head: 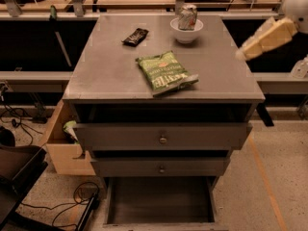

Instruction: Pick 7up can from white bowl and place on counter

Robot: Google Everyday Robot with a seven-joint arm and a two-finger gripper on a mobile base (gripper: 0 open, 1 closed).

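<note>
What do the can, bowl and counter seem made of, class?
Can: thin metal, probably aluminium; silvery sheen, dents. Bowl: glossy white, likely ceramic. Counter: matte grey, perhaps laminate or painted metal. Claw hovers by the counter's right edge.

Matt grey counter point(106, 66); shiny metal 7up can point(187, 17); glossy white bowl point(186, 34) (ceramic-looking); cream plastic tool point(244, 51), at counter's right edge.
</note>
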